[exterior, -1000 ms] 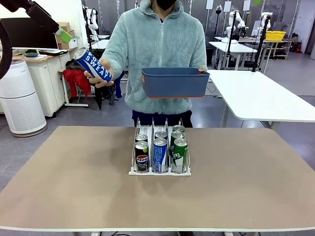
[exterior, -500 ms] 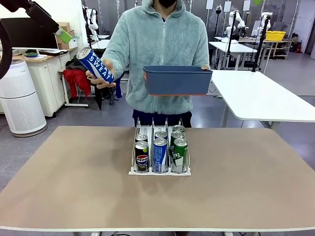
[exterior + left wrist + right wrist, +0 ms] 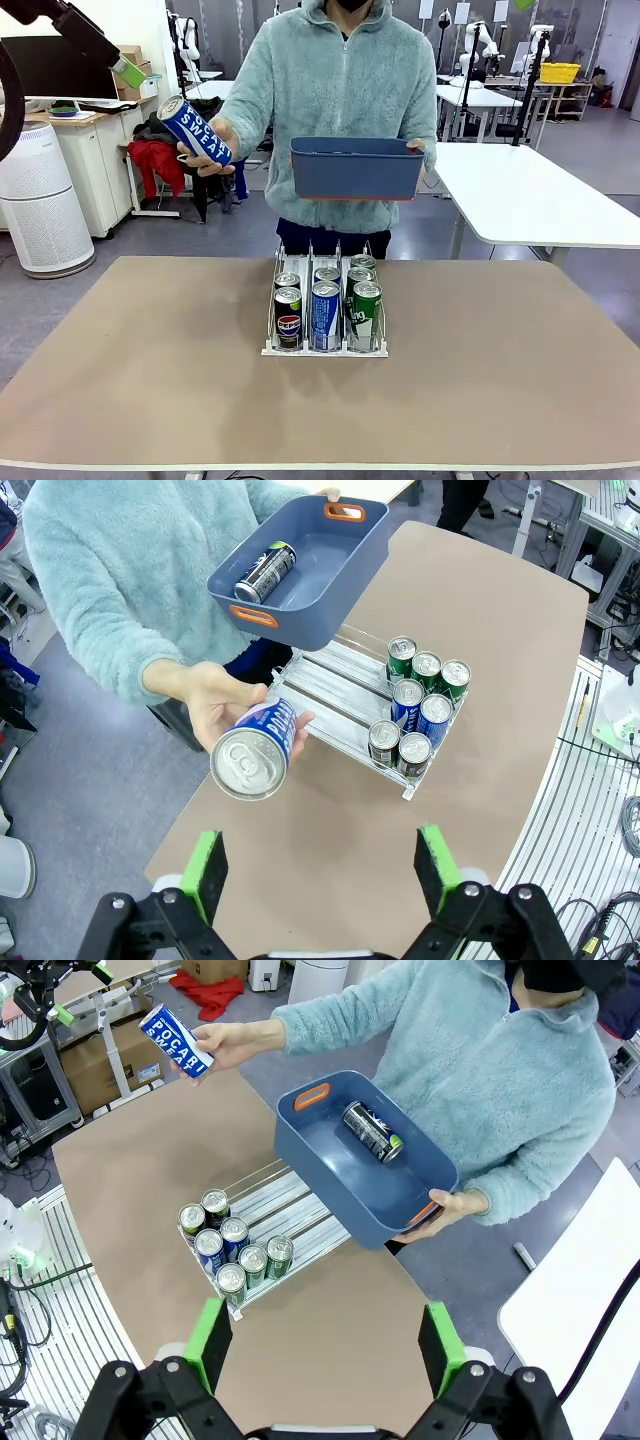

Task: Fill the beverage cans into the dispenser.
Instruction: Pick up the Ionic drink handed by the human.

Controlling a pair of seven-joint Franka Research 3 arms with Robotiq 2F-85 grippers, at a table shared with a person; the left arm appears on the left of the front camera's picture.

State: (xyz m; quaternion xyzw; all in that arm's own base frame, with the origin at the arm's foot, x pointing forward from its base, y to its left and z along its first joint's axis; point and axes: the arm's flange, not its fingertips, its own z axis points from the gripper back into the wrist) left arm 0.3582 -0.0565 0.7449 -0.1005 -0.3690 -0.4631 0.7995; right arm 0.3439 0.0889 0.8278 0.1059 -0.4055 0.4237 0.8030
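Note:
The dispenser (image 3: pixel 272 351) stands mid-table with several beverage cans (image 3: pixel 325 316) upright at the near ends of its three lanes. From above, the cans (image 3: pixel 421 706) crowd one end of the dispenser (image 3: pixel 325 695) and its rails are bare behind them; the right wrist view shows these cans (image 3: pixel 230 1245) in the dispenser (image 3: pixel 290 1196) too. A person's hand holds a blue-white can (image 3: pixel 195 130) (image 3: pixel 254 756) (image 3: pixel 174 1040) out to the table's left. My left gripper (image 3: pixel 320 870) hovers high to the left of that can, open and empty. My right gripper (image 3: pixel 322 1345) hangs open high over the table.
The person's other hand holds a dark blue bin (image 3: pixel 357 168) above the dispenser's far end. One black can (image 3: pixel 265 572) (image 3: pixel 372 1132) lies on its side inside the bin (image 3: pixel 330 600). A white table (image 3: pixel 530 200) stands behind at the right.
The person has straightened up a little, and the held blue can has shifted slightly. The bin has barely moved. Both grippers stay open.

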